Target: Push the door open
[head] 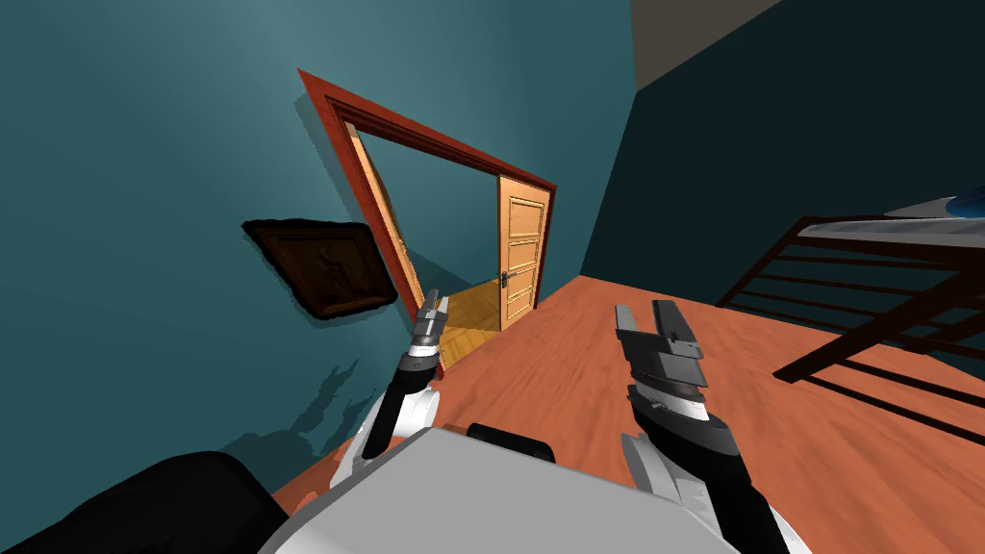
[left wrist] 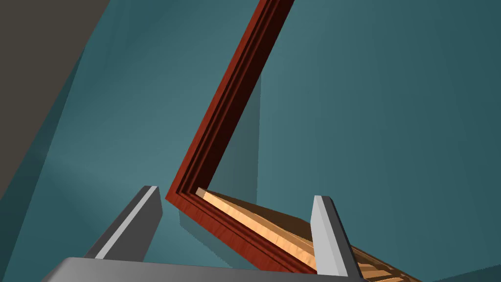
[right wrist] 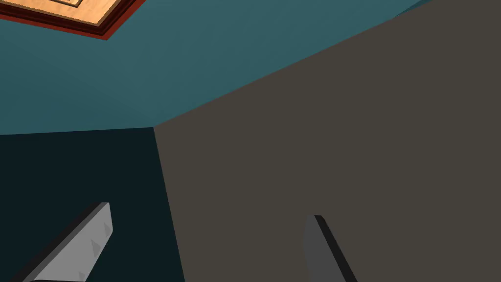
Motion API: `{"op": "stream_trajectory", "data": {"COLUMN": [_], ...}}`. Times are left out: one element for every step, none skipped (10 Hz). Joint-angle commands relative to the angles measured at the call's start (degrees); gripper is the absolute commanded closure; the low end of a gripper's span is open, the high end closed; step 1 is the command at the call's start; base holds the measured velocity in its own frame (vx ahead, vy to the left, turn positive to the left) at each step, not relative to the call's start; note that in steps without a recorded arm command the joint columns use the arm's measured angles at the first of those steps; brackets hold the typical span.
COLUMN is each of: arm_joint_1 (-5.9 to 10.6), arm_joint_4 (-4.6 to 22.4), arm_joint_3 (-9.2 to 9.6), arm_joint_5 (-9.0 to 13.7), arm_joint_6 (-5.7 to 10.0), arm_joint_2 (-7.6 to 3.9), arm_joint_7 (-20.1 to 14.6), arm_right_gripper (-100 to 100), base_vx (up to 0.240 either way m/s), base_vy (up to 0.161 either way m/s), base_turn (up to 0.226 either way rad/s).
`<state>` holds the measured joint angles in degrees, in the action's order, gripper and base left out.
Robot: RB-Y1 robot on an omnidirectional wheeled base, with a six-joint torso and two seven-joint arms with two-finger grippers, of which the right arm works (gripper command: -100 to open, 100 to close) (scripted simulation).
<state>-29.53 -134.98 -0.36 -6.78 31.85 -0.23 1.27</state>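
Note:
A red-brown door frame [head: 423,135] is set in the teal wall. Two orange panelled door leaves hang in it. The left leaf [head: 385,221] is swung away from me and shows nearly edge-on. The right leaf [head: 524,252] carries a dark handle [head: 506,280]. Between them a teal wall and a light wooden floor show. My left gripper [head: 430,313] is raised beside the foot of the left leaf, open and empty. In the left wrist view the gripper [left wrist: 236,193] faces the frame's top corner [left wrist: 215,147] and the leaf's top edge [left wrist: 254,227]. My right gripper [head: 654,322] hovers over the floor, open and empty [right wrist: 208,213].
A dark framed picture [head: 327,269] hangs on the wall left of the door. Dark wooden rails [head: 866,317] stand at the right. A black shape [head: 144,510] lies at my lower left. Reddish wooden floor [head: 539,365] stretches to the doorway.

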Motion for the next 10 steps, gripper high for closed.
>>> {"op": "stream_trajectory", "data": {"arm_joint_1": [1.09, 1.64, 2.48, 3.26, 4.07, 4.87, 5.85, 6.86, 7.36, 7.87], "arm_joint_4": [1.5, 2.3, 3.5, 4.7, 5.8, 6.9, 8.3, 9.8, 10.5, 11.2], "arm_joint_3": [1.33, 2.01, 3.03, 3.98, 4.96, 5.94, 7.14, 8.37, 8.98, 9.6], "arm_joint_5": [0.2, 0.3, 0.4, 0.5, 0.7, 0.8, 1.0, 1.1, 1.2, 1.3], "arm_joint_6": [-0.26, -0.39, -0.59, -0.78, -0.97, -1.16, -1.39, -1.63, -1.75, -1.87], "arm_joint_2": [-0.57, -0.83, -1.21, -1.51, -1.81, -2.11, -2.41, -2.72, -2.87, -3.02], "arm_joint_7": [-0.4, -0.7, -1.0, -1.3, -1.6, -1.9, -2.3, -2.7, -2.9, -3.1], "arm_right_gripper": [-100, -100, -100, -100, -100, -100, -100, -100, -100, -100], "base_vx": [0.217, 0.198, 0.188, 0.208, 0.19, 0.191, 0.185, 0.176, 0.17, 0.126], "base_vy": [0.018, -0.027, -0.051, -0.055, -0.045, -0.036, -0.031, -0.007, 0.008, -0.009], "base_turn": [-0.059, -0.035, -0.043, -0.047, -0.047, -0.04, -0.053, -0.065, -0.039, -0.028]}}
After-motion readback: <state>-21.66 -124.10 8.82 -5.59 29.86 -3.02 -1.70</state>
